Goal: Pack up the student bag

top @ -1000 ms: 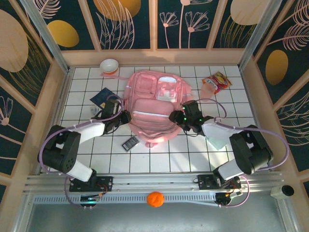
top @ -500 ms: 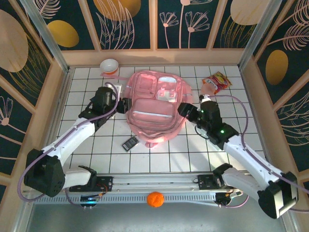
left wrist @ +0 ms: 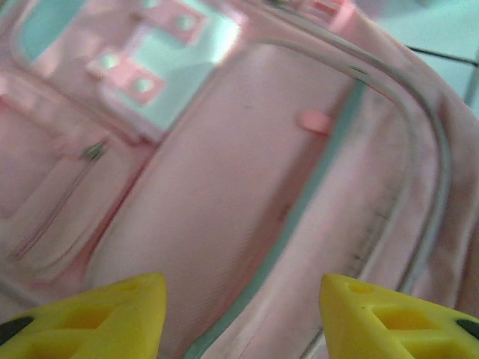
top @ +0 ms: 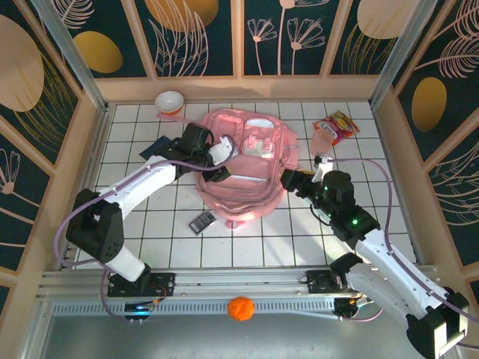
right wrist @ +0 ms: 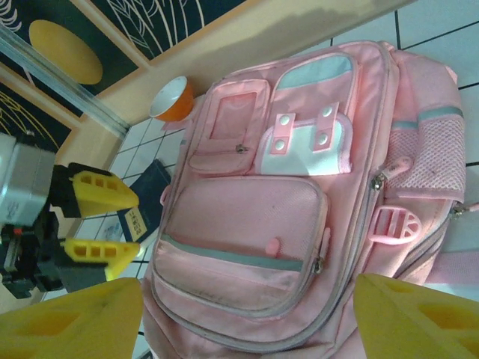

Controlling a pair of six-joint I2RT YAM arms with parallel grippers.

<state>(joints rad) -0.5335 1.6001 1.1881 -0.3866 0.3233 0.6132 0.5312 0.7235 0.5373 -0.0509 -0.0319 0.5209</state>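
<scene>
The student bag [top: 247, 168] is a big pink backpack lying flat on the white tiled table, front pockets up. My left gripper [top: 223, 155] hovers over its upper left part, open and holding nothing. In the left wrist view its yellow fingertips [left wrist: 90, 314] frame the bag's front pocket [left wrist: 247, 172], the left gripper [left wrist: 243, 318] clear of the fabric. My right gripper [top: 289, 179] stands at the bag's right edge, open and holding nothing. The right wrist view looks across the whole bag [right wrist: 254, 217] between the wide-apart fingers of my right gripper [right wrist: 247, 321], with the left gripper [right wrist: 93, 221] beyond.
An orange-and-white bowl [top: 170, 102] sits at the back left. A dark booklet [top: 156, 149] lies left of the bag. A snack packet [top: 337, 127] lies at the back right. A small black device [top: 201, 221] rests in front of the bag. An orange ball [top: 240, 307] sits by the rail.
My left gripper let go at the bag's left side, opened, and swung up over the bag. My right gripper opened wider and drew back to the bag's right edge.
</scene>
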